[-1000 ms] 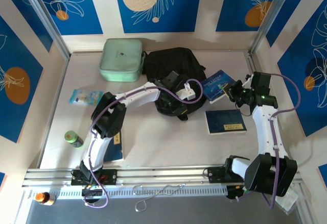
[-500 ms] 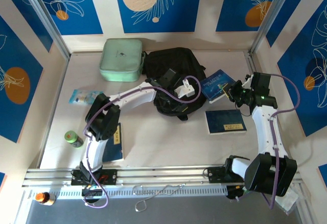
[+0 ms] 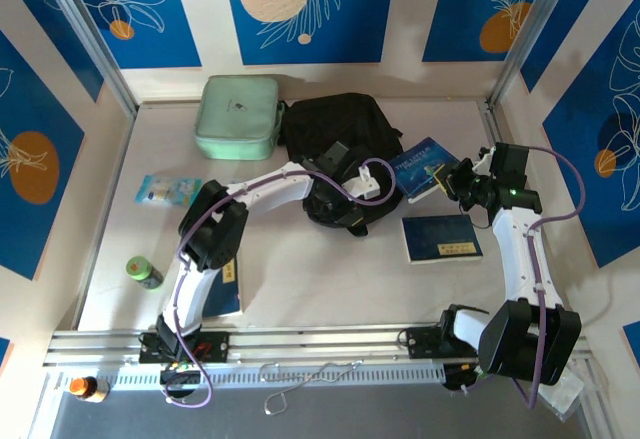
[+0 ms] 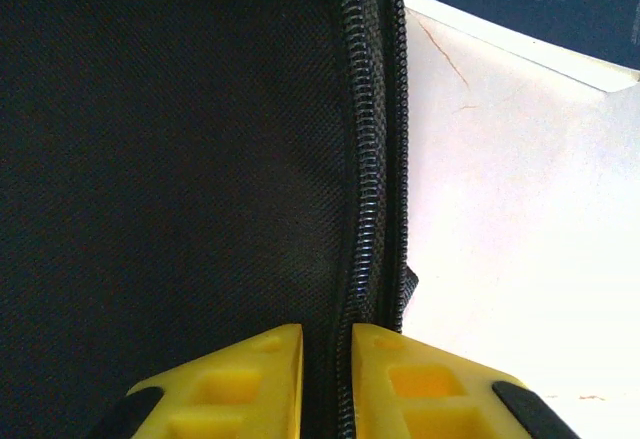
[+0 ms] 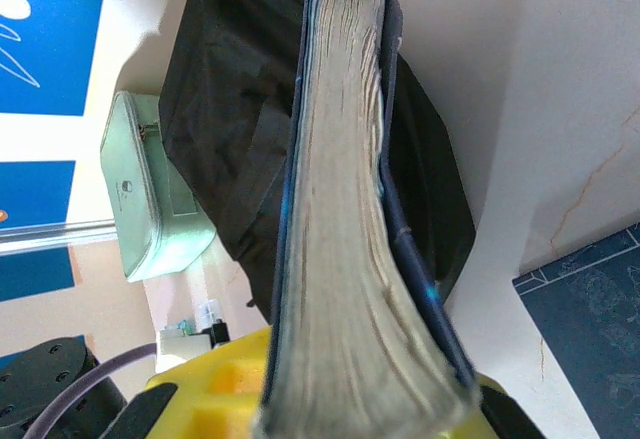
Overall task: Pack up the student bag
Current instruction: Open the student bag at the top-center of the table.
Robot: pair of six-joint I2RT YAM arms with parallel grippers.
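Note:
The student bag (image 3: 335, 124), a black fabric backpack, lies at the table's back centre. My left gripper (image 3: 352, 217) is at its near edge. In the left wrist view the yellow fingers (image 4: 250, 379) stand almost together, shut on the bag's fabric (image 4: 150, 159) beside its zip (image 4: 365, 159). My right gripper (image 3: 450, 179) is just right of the bag, shut on a blue book (image 3: 425, 164). In the right wrist view that book (image 5: 345, 209) is held on edge, pages towards me, with the bag (image 5: 230, 109) behind it.
A second blue book (image 3: 441, 237) lies flat near the right arm. A mint green zip case (image 3: 238, 116) sits left of the bag. A small packet (image 3: 167, 190), a green bottle (image 3: 143, 271) and another book (image 3: 225, 284) lie at the left.
The left wrist shifted a little left over the bag and came back to its earlier spot. The right arm and its book have not moved.

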